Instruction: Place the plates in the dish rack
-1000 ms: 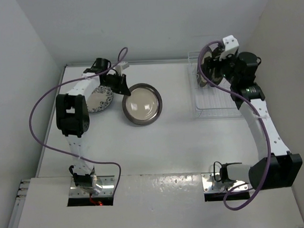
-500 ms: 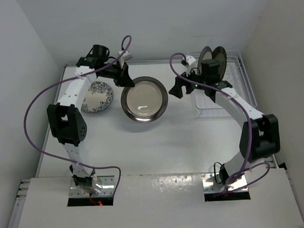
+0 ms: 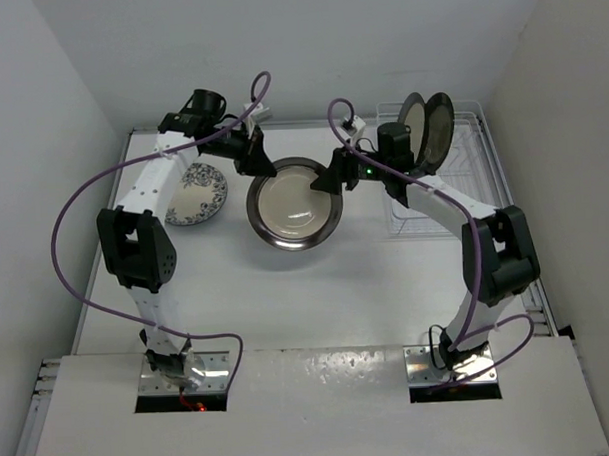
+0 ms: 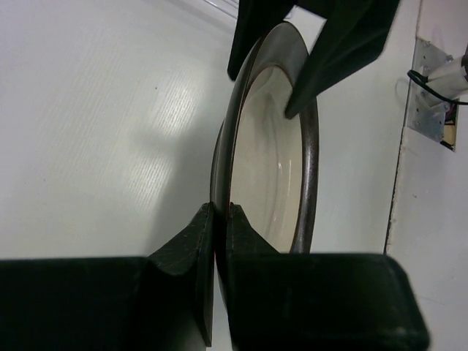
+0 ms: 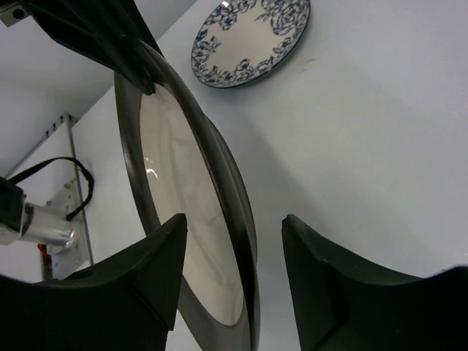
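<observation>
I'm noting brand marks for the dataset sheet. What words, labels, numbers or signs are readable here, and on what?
None: no readable text in any view.
The floral plate carries only a blue flower pattern, no lettering.
The dark-rimmed plate, the two plates standing in the dish rack and the table are unmarked.

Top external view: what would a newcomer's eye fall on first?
The dark-rimmed plate in the centre, pinched at its rim by the left gripper while the right gripper straddles the opposite rim with open jaws. Next, two plates standing upright in the dish rack at the back right, and a blue floral plate lying flat at the left.
</observation>
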Robot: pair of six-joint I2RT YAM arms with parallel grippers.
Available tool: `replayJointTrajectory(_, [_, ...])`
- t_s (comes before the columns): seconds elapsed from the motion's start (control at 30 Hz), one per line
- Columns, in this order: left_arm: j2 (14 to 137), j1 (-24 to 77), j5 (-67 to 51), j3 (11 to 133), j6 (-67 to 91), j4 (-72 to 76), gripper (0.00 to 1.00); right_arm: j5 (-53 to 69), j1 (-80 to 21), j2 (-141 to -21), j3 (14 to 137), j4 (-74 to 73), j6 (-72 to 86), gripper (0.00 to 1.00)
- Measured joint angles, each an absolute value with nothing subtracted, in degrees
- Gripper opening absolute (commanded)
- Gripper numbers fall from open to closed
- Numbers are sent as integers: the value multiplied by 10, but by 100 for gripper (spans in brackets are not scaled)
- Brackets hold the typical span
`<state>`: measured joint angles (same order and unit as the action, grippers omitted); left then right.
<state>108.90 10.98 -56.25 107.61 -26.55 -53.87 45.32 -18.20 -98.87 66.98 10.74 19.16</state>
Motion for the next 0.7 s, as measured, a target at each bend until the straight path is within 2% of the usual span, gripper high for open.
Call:
replayJointTrajectory(0.03, [1089,111,-563,1076,-266,-539,0,455,-185,-994,670,110,197,45])
replayJointTrajectory(0.1, [1089,113,-564,1076,-266,-539,0,458,-193,-1004,670,111,205,11])
replayJointTrajectory(0.13, [1089,113,-566,1076,-266,-540,0,456,-196,-1009,671,110,207,0])
replayJointTrajectory(0.23, [1089,109,-566,1076,-253,-540,0,470,-199,-1013,679,89,208,0])
replayJointTrajectory(0.27, [1089,108,-566,1077,-248,-542,8,467,-200,-1013,682,86,208,0])
replayJointTrajectory(0.3, [1089,108,-565,1078,-244,-542,20,462,-201,-1013,684,85,207,0])
replayJointTrajectory(0.33, [1089,108,-561,1079,-239,-536,46,456,-201,-1011,684,85,208,0])
replayJointTrajectory(0.4, [1089,110,-550,1082,-230,-526,71,440,-200,-1003,683,79,210,0])
replayJointTrajectory(0.43, [1089,110,-548,1086,-224,-522,88,426,-200,-998,681,76,212,0])
replayJointTrajectory(0.47, [1089,110,-545,1091,-221,-518,97,414,-200,-992,679,74,213,0])
replayJointTrajectory(0.7, [1089,79,-471,1135,-159,-482,100,327,-157,-910,673,61,226,0])
